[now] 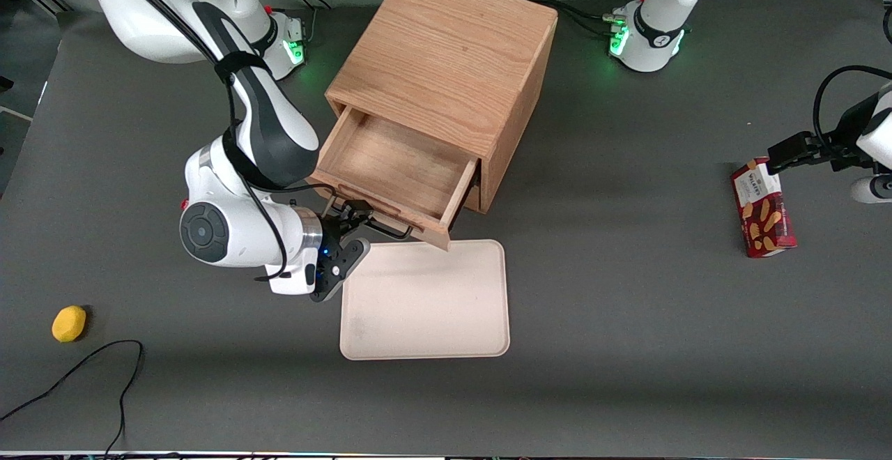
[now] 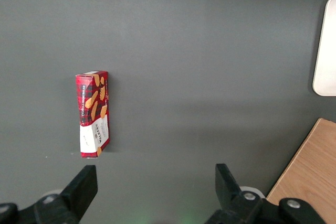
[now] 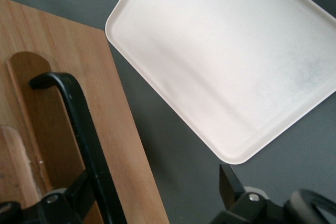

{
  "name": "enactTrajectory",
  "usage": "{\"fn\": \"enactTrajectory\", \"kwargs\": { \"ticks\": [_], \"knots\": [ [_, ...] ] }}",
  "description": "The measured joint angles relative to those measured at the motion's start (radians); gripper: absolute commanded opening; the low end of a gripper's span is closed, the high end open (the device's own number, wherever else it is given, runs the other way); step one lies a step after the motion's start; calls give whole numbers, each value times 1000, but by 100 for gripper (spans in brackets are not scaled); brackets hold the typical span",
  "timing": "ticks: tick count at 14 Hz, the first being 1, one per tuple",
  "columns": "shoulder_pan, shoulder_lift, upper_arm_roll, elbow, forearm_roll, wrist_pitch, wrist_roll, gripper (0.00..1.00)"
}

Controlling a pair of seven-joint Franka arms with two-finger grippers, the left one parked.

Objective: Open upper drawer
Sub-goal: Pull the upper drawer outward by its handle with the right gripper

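On the red tartan box (image 1: 763,208) lying toward the parked arm's end of the tabletop (image 1: 627,341) we read "Walkers" on a white label; finger-shaped biscuits are printed on its face, and the smaller lettering is too fine for us to make out.

The cabinet (image 1: 446,49) is a cube of light oak with a clear, streaked grain. Its upper drawer (image 1: 397,167) stands pulled out toward the front camera, a plain wooden box with thin walls, and we see nothing in it but its bare wooden floor. In the right wrist view the drawer's black handle (image 3: 79,124) is a smooth rounded bar crossing a shallow recess with a rounded end, cut into the drawer front.

We see the pincer (image 1: 348,219) at that handle, just in front of the drawer; its fingers stand apart, one (image 3: 68,198) touching or nearly touching the bar, the other (image 3: 228,184) well clear of it.

Nearer the front camera, just in front of the drawer, lies a cream tray (image 1: 425,334), rectangular with rounded corners and a low rim, matte and holding nothing. A small yellow rounded thing (image 1: 69,323) lies toward the working arm's end.
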Motion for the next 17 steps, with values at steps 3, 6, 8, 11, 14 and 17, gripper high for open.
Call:
{"fn": "enactTrajectory", "kwargs": {
  "ticks": [3,6,8,11,14,17],
  "knots": [
    [-13,17,-1,25,0,0,-4,100],
    [-25,27,-1,39,0,0,-19,100],
    [-30,32,-1,48,0,0,-25,100],
    [-39,46,-1,68,0,0,-27,100],
    [-43,59,-1,87,0,0,-29,100],
    [-46,66,-1,99,0,4,-29,100]
  ]
}}
